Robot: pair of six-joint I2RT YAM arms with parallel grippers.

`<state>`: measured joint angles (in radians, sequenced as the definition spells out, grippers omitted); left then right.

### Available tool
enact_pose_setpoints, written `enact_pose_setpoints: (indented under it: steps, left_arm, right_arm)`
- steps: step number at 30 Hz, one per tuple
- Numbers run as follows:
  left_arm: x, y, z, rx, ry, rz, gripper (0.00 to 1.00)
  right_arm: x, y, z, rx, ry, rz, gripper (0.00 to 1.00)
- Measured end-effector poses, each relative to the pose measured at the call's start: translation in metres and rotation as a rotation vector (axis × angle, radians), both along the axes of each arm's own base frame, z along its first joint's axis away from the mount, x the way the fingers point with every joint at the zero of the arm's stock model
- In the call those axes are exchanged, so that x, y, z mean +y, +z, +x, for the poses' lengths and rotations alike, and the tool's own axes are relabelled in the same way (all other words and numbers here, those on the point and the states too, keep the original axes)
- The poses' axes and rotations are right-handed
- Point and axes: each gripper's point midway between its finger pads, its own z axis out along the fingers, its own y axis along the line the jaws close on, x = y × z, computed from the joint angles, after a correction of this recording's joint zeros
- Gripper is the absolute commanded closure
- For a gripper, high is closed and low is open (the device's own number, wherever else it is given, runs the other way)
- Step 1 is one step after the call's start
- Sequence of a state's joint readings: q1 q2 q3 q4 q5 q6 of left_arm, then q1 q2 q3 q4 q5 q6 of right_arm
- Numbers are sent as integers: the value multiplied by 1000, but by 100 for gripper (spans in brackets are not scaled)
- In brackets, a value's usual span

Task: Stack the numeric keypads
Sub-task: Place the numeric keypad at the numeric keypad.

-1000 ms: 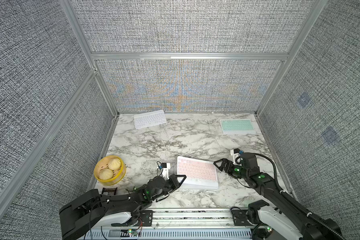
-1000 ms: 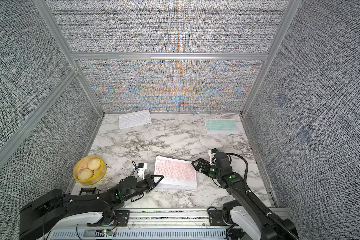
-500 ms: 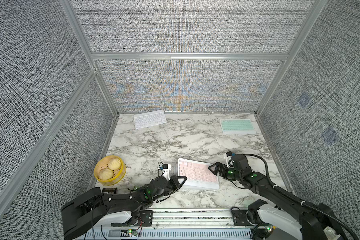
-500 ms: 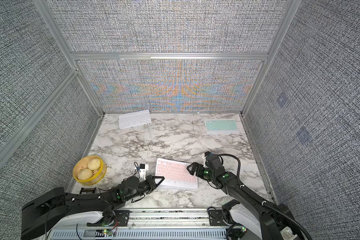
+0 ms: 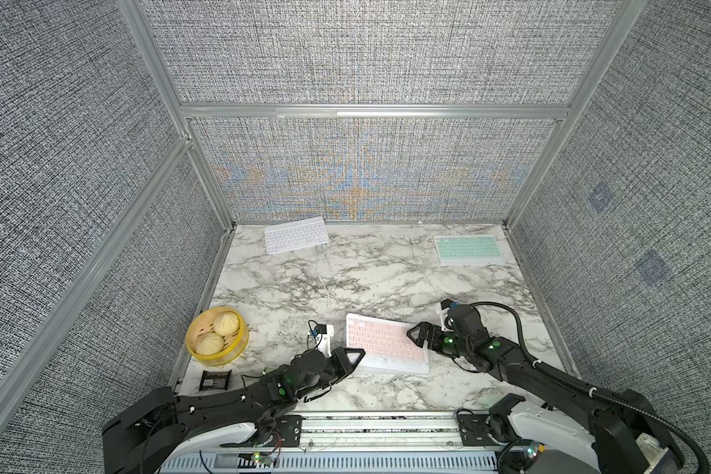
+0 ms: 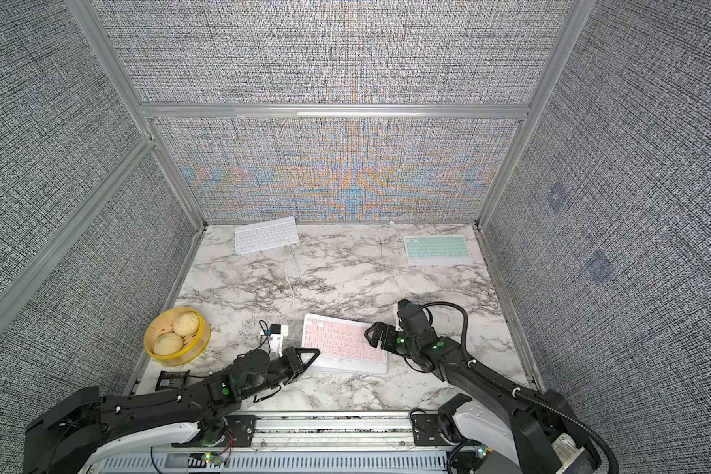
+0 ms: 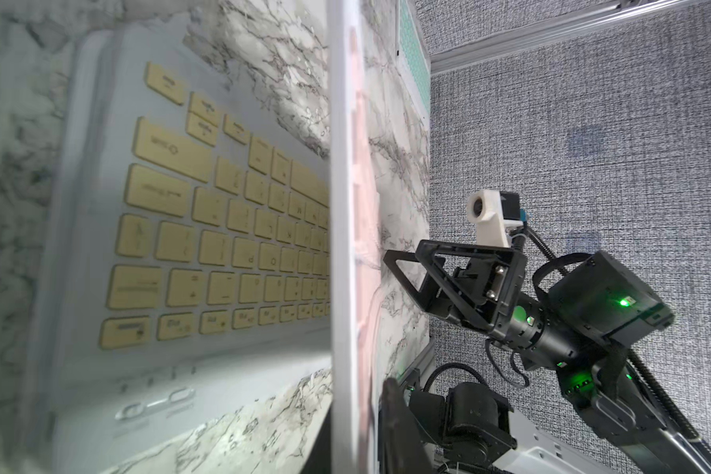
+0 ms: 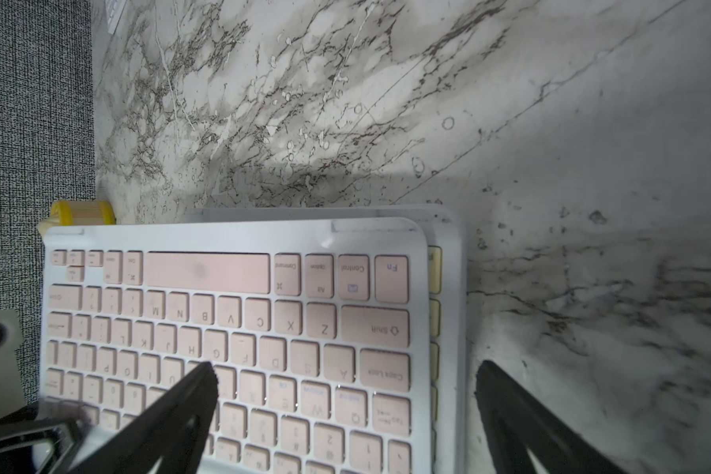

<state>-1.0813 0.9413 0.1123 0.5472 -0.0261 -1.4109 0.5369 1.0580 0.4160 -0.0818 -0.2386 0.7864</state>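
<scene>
A pink keypad (image 5: 382,342) lies near the front, over a pale yellow keypad (image 7: 206,230) whose edge shows beside it (image 8: 435,271). My left gripper (image 5: 356,355) is at the pink keypad's left near corner. In the left wrist view the keypad's thin edge (image 7: 347,246) runs between the jaws, which stand close on both faces. My right gripper (image 5: 421,334) is open astride the pink keypad's right end: one finger (image 8: 194,394) over the keys, the other (image 8: 505,394) over the marble. A white keypad (image 5: 296,235) and a mint green keypad (image 5: 468,250) lie flat at the back.
A yellow bun basket (image 5: 217,336) stands at the front left, with a small dark packet (image 5: 214,380) in front of it. Grey fabric walls close in the marble table (image 5: 366,279) on three sides. An aluminium rail (image 5: 366,427) runs along the front.
My right gripper has moved left, from beside the pink keypad to over its right end. The left gripper has stayed at the keypad's left corner.
</scene>
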Motion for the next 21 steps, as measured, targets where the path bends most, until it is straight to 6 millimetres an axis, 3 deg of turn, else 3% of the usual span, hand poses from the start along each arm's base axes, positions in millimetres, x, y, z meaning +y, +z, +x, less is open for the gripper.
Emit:
enact_pose_setpoints:
  steps: [4, 12, 21]
  left_arm:
    - [1, -11, -1, 18, -2, 35, 65]
    - [-1, -35, -3, 51, -18, 112, 67]
    - [7, -6, 0, -1, 6, 85, 49]
  right_arm:
    - [0, 0, 1, -5, -4, -11, 2]
    - [4, -1, 0, 0, 7, -22, 2]
    - [9, -8, -3, 18, 19, -45, 2]
